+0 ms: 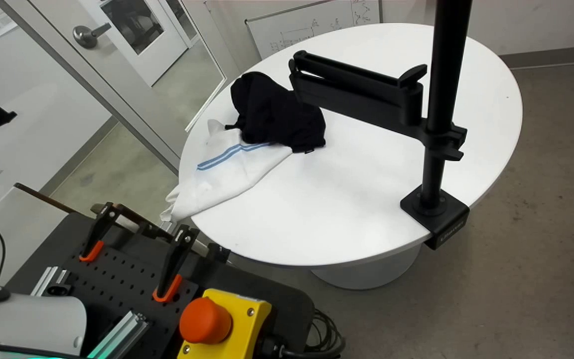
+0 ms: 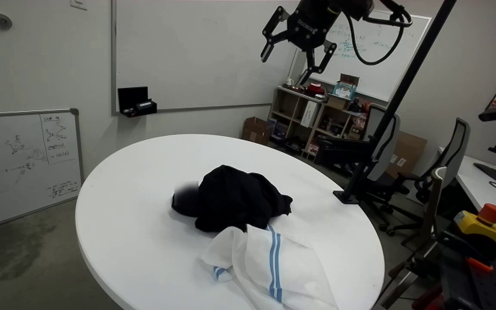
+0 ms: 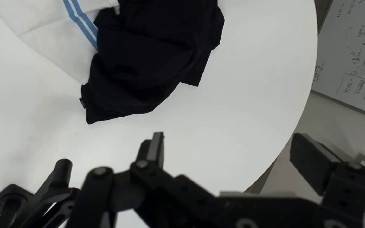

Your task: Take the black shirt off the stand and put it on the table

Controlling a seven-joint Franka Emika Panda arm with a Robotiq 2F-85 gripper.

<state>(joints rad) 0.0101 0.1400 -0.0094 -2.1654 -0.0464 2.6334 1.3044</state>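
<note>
Over on the left, the whiteboard (image 2: 24, 187) bears writing (image 2: 56, 133) I can't read for sure. The shirt (image 2: 239, 202) lies bunched on the table (image 2: 136, 241), its left end blurred in an exterior view, its tag (image 3: 82, 103) too small to read; it covers part of the cloth (image 2: 299, 267). Higher up, ROBOTIQ is lettered on the gripper (image 2: 283, 70), its fingers (image 2: 267, 51) spread apart, grasping nothing. Farther right, the stand (image 2: 404, 90) runs out of sight at the top.
</note>
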